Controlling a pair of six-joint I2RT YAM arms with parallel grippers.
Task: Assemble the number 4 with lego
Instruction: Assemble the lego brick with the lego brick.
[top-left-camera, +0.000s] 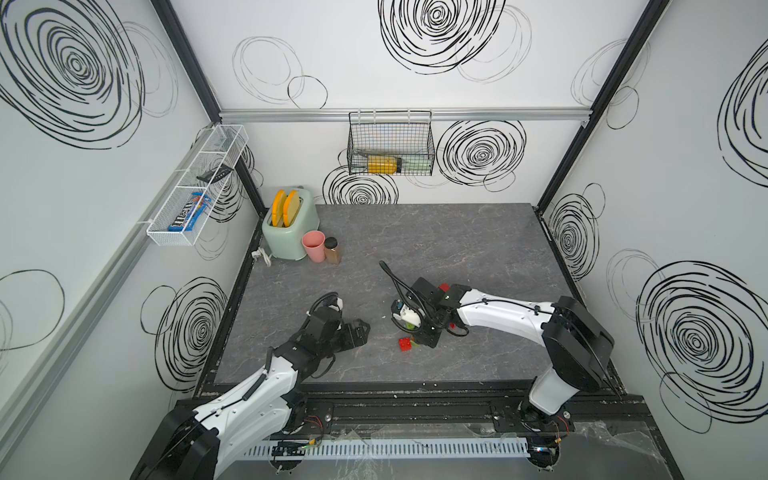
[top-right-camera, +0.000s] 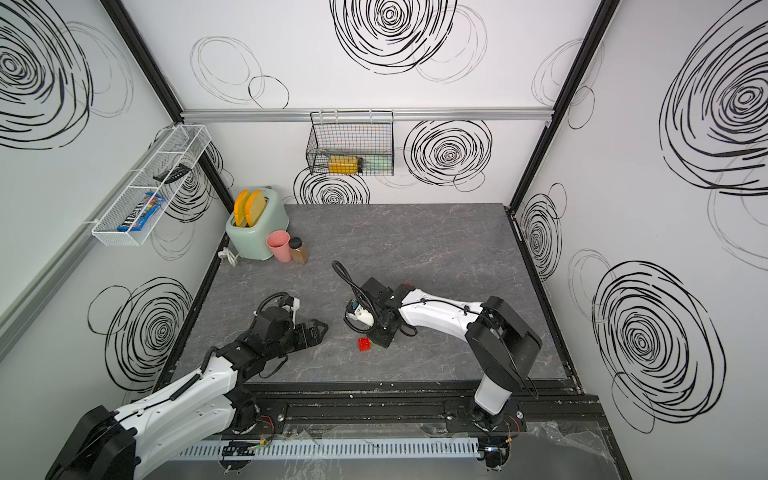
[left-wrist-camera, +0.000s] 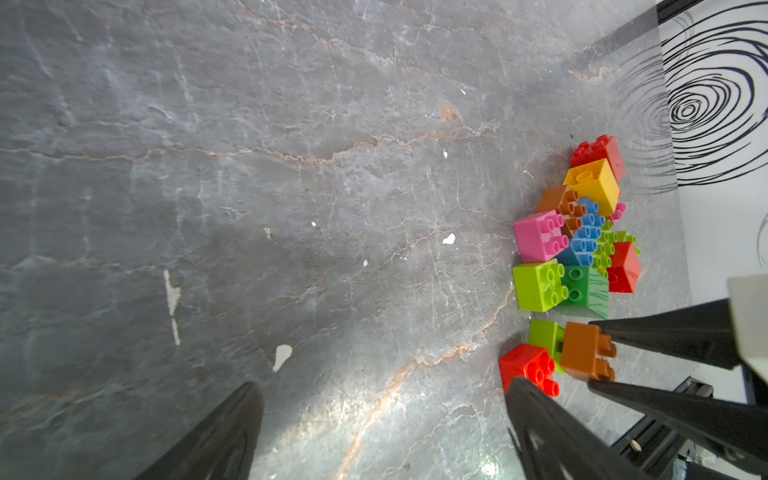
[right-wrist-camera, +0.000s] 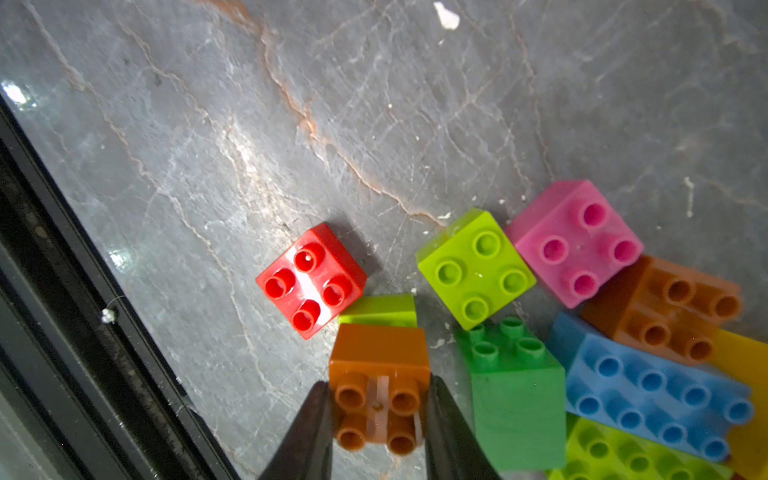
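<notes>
Right gripper (right-wrist-camera: 378, 415) clamped on orange brick (right-wrist-camera: 379, 353), touching a lime brick (right-wrist-camera: 378, 309) beside red brick (right-wrist-camera: 311, 280), at edge of lego pile (left-wrist-camera: 582, 245) on table (top-left-camera: 415, 249). Left gripper (top-left-camera: 361, 332) hangs wide open, well apart. Step looks like an early pick; next prob. needs a clean lift w/o dragging neighbours.

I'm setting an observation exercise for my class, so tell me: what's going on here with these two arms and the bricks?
The right gripper has its jaws closed on an orange brick, close against a lime brick and beside a red brick on the grey table. The left gripper hovers nearby, jaws wide open, holding nothing. The other bricks lie in a loose heap. No figure 4 shows yet.
</notes>
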